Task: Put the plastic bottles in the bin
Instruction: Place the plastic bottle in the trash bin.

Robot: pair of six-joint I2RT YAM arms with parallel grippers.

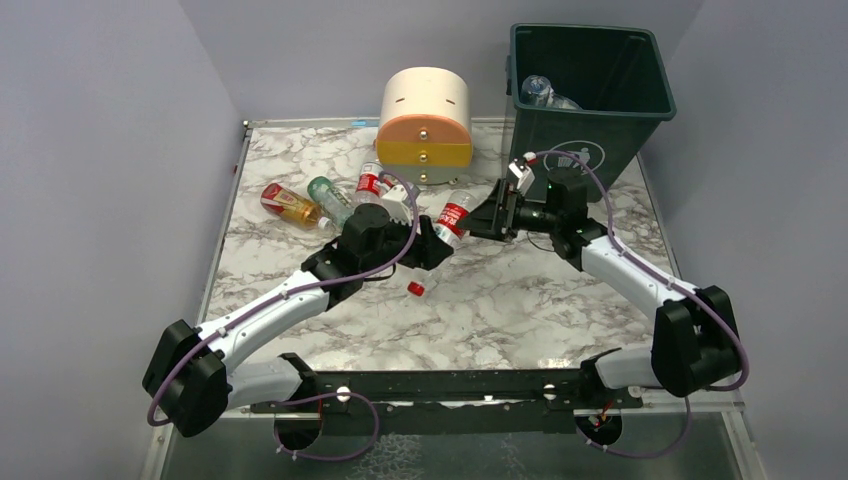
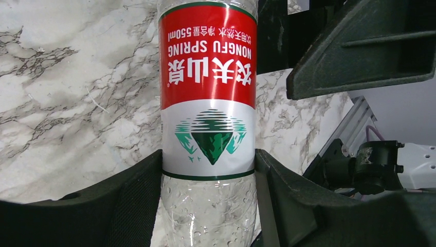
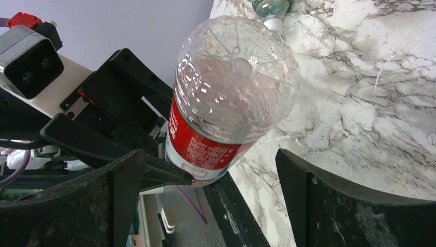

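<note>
While the marbled counter lay boxed in by lilac walls, the left hand was clamped on a red-labelled bottle held above its middle. The right hand stood wide open at that bottle's base, gripping nothing. The green bin stood at the far right corner, another bottle inside; more bottles lay far left.

Pale lavender walls close in a marble-patterned table; a cream-and-orange round drawer unit stands at upper centre, evenly lit
</note>
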